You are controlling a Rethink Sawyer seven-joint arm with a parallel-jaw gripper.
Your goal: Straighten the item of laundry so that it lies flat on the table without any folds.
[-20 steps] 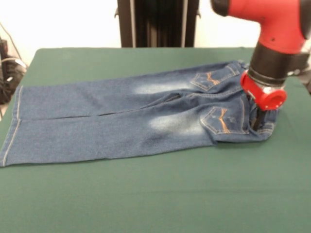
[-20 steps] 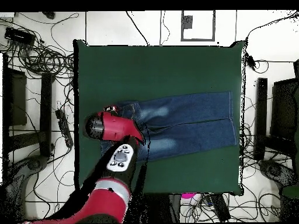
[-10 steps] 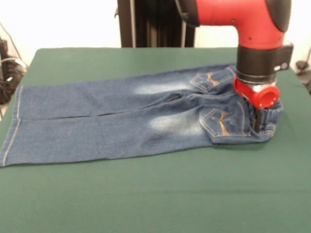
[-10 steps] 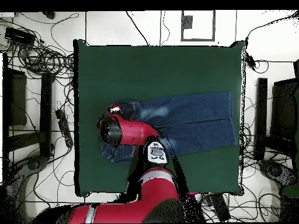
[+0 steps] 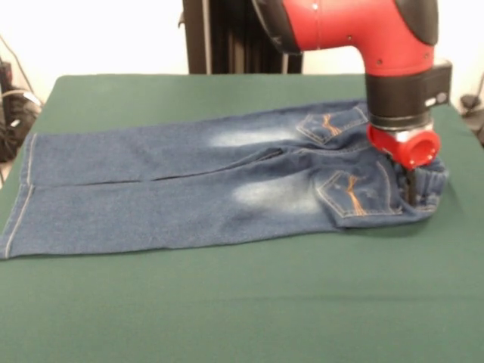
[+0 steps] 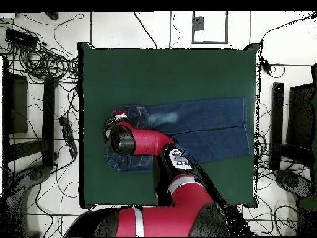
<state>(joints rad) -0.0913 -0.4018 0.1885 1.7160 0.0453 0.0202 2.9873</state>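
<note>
While the red and black arm point(image 5: 355, 34) reached down from above, its tool point(image 5: 409, 185) met the elastic waistband point(image 5: 427, 185) of a small pair of blue denim jeans point(image 5: 189, 189) on the dark green worktop point(image 5: 242, 302). The tool's dark tips pressed into the bunched waistband below a red collar point(image 5: 404, 145), but whether they were apart or clamped on the cloth could not be told from either view. The jeans lay back side up across the middle of the worktop, waist toward the right of the front view and both legs stretched out to the left, side by side and touching along the inseam. Two back pockets with orange stitching point(image 5: 354, 193) showed beside the tool, and faded whitish patches point(image 5: 268, 193) marked the seat and thighs. The waistband end was gathered and slightly raised around the tool, while the legs rested mostly flat, their hems point(image 5: 19, 200) near the worktop's left edge. In the overhead view, the arm point(image 6: 145, 141) covered the waist end of the jeans point(image 6: 204, 121), with cables point(image 6: 43, 62) strewn on the floor around the worktop point(image 6: 167, 68).
</note>
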